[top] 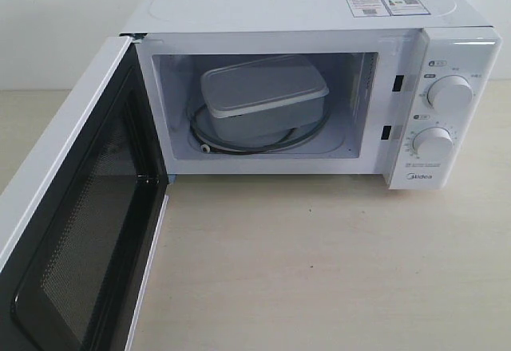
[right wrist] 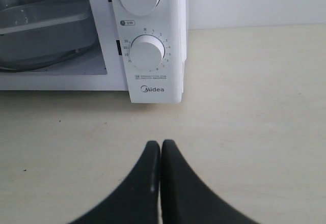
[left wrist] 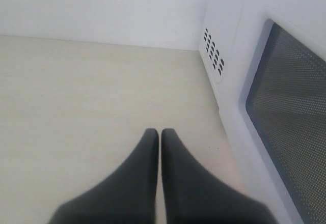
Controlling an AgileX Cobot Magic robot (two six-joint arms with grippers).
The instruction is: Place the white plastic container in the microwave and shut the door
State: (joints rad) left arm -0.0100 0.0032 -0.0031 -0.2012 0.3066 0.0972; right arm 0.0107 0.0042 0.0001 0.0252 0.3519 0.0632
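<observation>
The white plastic container (top: 262, 96) sits inside the white microwave (top: 319, 16), on the glass turntable, with its lid on. The door (top: 72, 231) stands wide open to the left, its dark mesh window facing inward. In the left wrist view the door's outer face (left wrist: 285, 107) runs beside my left gripper (left wrist: 159, 132), which is shut and empty over the bare table. My right gripper (right wrist: 160, 143) is shut and empty too, a short way in front of the microwave's knob panel (right wrist: 153, 56). Neither gripper shows in the exterior view.
A pale wooden table (top: 319, 271) stretches in front of the microwave. Two round knobs (top: 449, 93) sit on the right panel. A white wall stands behind. The microwave's side vents (left wrist: 214, 51) show beyond the door.
</observation>
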